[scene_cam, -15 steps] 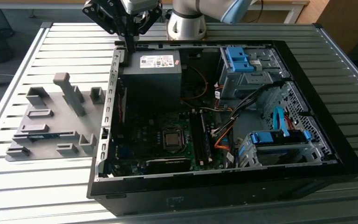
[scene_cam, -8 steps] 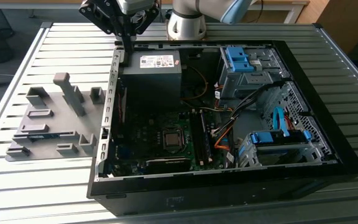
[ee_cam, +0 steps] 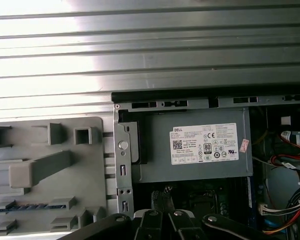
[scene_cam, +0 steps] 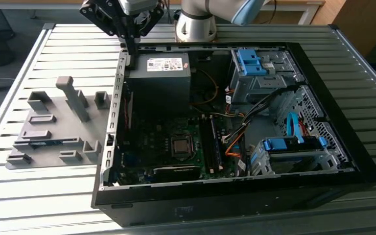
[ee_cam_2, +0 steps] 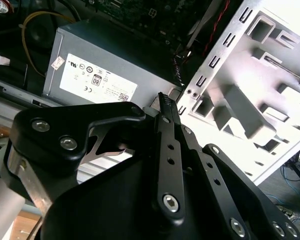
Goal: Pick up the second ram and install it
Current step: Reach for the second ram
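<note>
My fingers [scene_cam: 129, 43], together and empty, hover by the case [scene_cam: 240, 198]; the ram [scene_cam: 47, 142] at seven o'clock wants a square, edge-on grip.

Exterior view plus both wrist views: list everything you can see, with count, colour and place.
table: one, silver slats, under everything
computer case: one, black, open, on the table
power supply: one, grey with white label, in the case's corner nearest the arm
motherboard: one, dark green, on the case floor
drive-bay latches: two, light blue, along the case's side at the exterior view's right
fixture tray: one, grey, on the table at the exterior view's left of the case
second ram: one, blue, lying in the fixture tray
arm: one, silver and light blue, behind the case
gripper: one, black, fingers shut and empty, above the case edge beside the power supply
</note>
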### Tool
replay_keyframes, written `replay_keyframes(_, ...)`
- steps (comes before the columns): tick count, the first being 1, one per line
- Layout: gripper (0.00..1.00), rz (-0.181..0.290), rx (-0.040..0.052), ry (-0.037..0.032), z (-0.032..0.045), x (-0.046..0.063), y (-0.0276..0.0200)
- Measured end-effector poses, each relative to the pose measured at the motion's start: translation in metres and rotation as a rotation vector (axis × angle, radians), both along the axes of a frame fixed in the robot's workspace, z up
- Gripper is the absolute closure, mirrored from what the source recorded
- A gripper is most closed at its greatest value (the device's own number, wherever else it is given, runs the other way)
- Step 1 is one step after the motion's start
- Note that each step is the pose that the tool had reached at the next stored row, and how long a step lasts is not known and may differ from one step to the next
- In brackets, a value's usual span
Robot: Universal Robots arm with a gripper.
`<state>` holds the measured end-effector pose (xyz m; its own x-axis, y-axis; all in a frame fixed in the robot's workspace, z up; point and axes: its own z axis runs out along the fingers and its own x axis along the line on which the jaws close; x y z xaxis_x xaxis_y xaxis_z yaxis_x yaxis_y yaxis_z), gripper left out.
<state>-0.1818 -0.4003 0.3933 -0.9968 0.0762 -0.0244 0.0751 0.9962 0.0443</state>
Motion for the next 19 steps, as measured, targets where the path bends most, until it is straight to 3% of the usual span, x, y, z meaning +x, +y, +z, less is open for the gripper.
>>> replay_keyframes(19,0.89,0.0,0.0,0.0,0.0,-0.0078,0.0)
